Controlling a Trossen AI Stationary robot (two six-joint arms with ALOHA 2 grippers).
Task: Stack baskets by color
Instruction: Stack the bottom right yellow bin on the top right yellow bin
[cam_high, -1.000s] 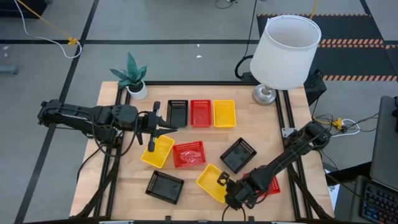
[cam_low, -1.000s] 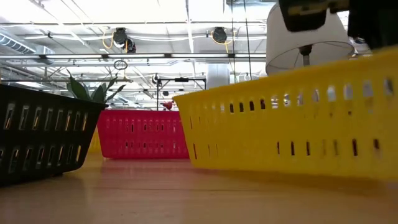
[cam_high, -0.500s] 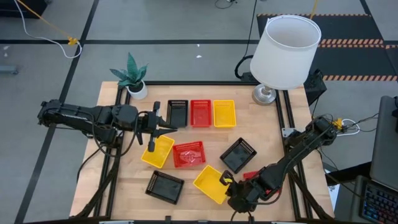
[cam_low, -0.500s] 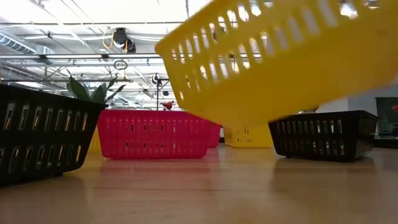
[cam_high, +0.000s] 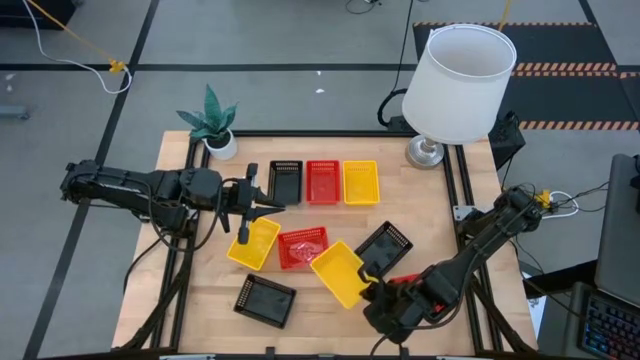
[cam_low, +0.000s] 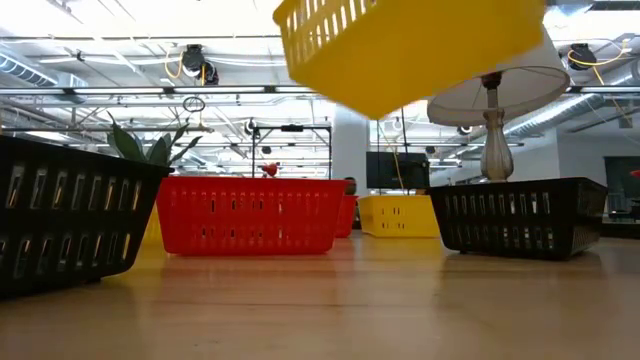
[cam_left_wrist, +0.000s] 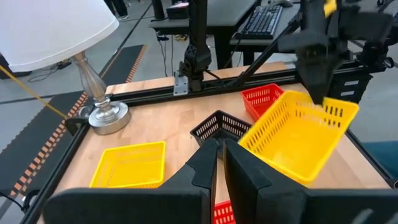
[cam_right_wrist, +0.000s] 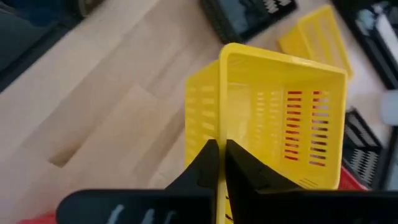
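My right gripper (cam_high: 370, 288) is shut on a yellow basket (cam_high: 338, 272), which hangs tilted above the table near its front edge; the low view shows it high up (cam_low: 410, 45). Below and around it on the wood rest a red basket (cam_high: 303, 247), two black baskets (cam_high: 384, 247) (cam_high: 265, 300), another yellow basket (cam_high: 253, 243) and a red one (cam_high: 408, 280) under the right arm. A black (cam_high: 285, 181), a red (cam_high: 322, 181) and a yellow basket (cam_high: 360, 182) stand in a row at the back. My left gripper (cam_high: 262, 207) hovers shut and empty above the left yellow basket. My right gripper pinches one side wall of the yellow basket at its rim (cam_right_wrist: 219, 127), one finger inside the basket and one outside. The fingers slant down from the table's near right side. The basket hangs tilted, clear of the table and of the other baskets.
A white lamp (cam_high: 458, 85) stands at the far right corner and a small potted plant (cam_high: 212, 125) at the far left corner. Bare wood lies along the near edge (cam_high: 310, 325) and at the far middle. Black frame rails (cam_high: 455, 190) border the table.
My right gripper has risen and tipped, staying shut, and carried the yellow basket up off the table. The basket has gone from lying flat near the front edge to hanging tilted, and has shifted a little toward the table's far edge.
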